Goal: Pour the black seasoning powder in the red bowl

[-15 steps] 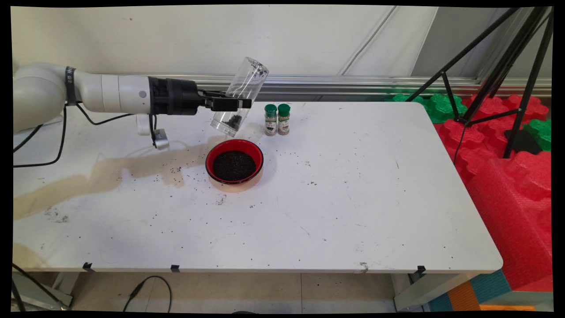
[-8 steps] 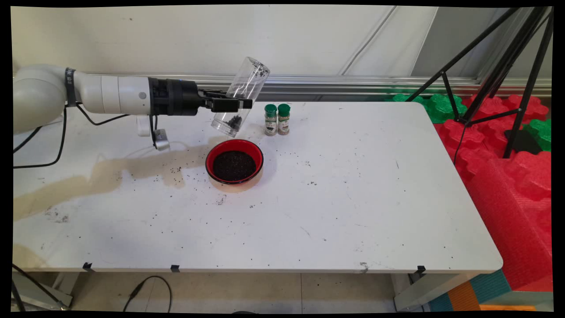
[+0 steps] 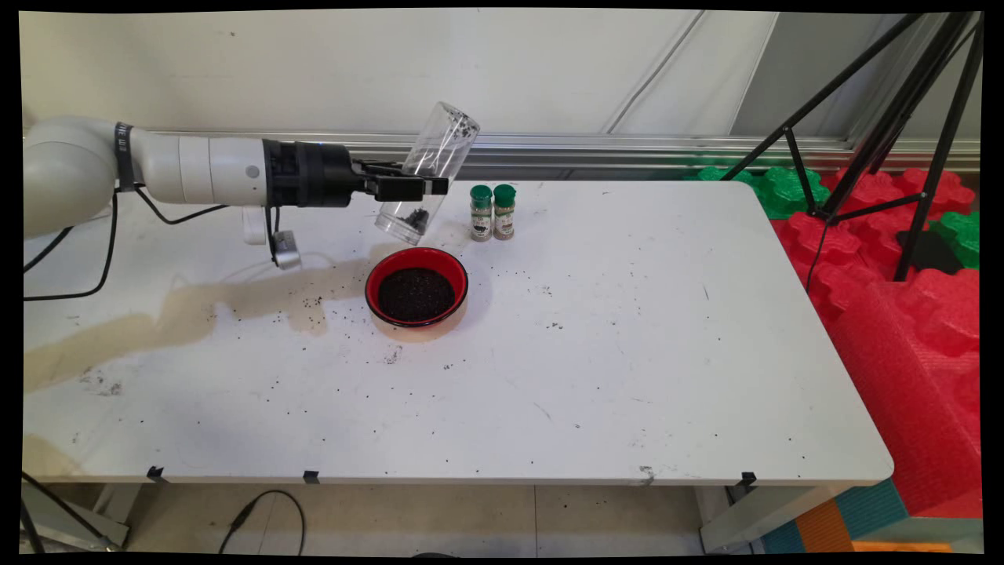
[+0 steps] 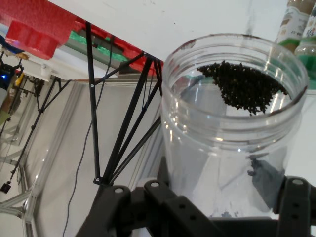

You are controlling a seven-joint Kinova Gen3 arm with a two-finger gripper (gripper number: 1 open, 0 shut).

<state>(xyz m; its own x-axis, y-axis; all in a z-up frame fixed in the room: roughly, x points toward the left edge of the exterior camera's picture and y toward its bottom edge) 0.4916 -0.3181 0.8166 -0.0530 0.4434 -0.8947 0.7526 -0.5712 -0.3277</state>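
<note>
Clear jar (image 3: 427,171), clamped mid-body in the pincer (image 3: 420,186) and tilted mouth-down above the red bowl (image 3: 416,286) on the surface (image 3: 627,329), looks light, rigid and slick, nearly empty of dark grains (image 4: 244,86), so a firm side grip suits it.

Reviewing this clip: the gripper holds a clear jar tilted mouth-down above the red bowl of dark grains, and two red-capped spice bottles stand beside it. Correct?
Not quite: the two spice bottles have green caps, not red, as the main view shows. The rest holds: the gripper grips the clear jar, tilted mouth-down above the red bowl of dark grains.
</note>
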